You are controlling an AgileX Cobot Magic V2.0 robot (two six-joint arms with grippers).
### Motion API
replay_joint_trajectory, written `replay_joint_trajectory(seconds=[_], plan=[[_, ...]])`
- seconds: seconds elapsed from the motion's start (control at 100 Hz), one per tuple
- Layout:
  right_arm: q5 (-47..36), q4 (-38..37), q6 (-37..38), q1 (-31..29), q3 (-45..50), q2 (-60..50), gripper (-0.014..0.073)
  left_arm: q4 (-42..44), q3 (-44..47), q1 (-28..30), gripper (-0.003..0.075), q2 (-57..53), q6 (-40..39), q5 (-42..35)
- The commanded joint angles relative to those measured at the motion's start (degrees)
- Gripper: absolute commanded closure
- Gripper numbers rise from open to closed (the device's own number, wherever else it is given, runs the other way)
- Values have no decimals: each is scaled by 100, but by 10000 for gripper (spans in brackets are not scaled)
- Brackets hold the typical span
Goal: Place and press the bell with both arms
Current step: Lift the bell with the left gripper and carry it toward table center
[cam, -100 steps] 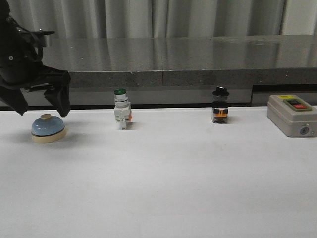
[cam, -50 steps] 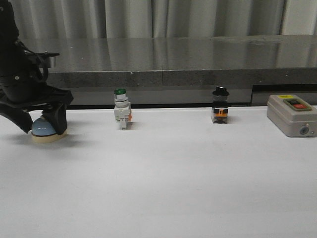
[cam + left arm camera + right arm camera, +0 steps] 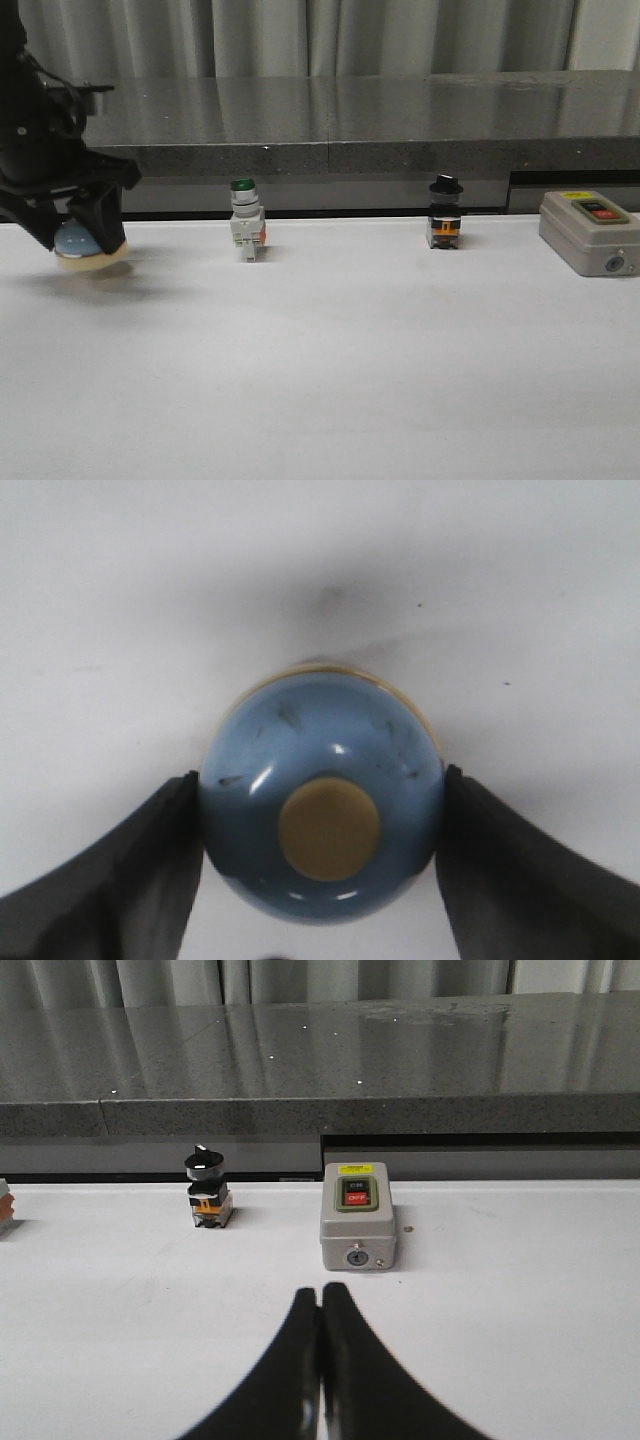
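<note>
A white table [image 3: 340,360] runs in front of a dark stone counter [image 3: 360,125] with grey curtains [image 3: 300,35] behind it. At the far left of the table, the left gripper [image 3: 62,228] clamps the bell [image 3: 78,245], one black finger on each side of the blue dome. In the left wrist view the fingers [image 3: 130,870] press against the dome's flanks, the cream button [image 3: 329,829] sits between them, and a strip of the cream base shows past the dome. In the front view the bell's base shows a shadow beneath it on the table; whether it touches the surface I cannot tell.

The right gripper [image 3: 320,1360] is pinched together on nothing, its tips touching above bare table. Beyond it stands a grey switch box [image 3: 359,1215], and well to one side of the box a black-knobbed switch [image 3: 207,1198]. A green-capped pushbutton [image 3: 246,232] stands near the counter's edge, to the right of the bell.
</note>
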Motion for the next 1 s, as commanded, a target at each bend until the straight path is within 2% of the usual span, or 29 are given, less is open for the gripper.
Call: replay_joint_trajectory(seconds=[0.0,0.27,0.43,0.63,0.8,0.99], plan=[[-526,-39,-10,-41,-78,-87,662,-72,-171,-220,521,-687,7,1],[-526,-39,-10,-41,-78,-87,662,-72,-171,-1228,521,-1220,113,46],[-526,-39,-10,-41,-78,-87,662,-72,-225,-1889,521,-985,148,-3],[-526,-39,-10,-41,-78,-87,662,-72,-764,-2500,521,-405,140,-29],[-526,-39,-10,-41,-78,-87,662,-72,-1321,-2810,521,189,140,29],[-526,-39,-10,-41,-78,-87,662,-26,-1681,-2858,521,698,140,236]])
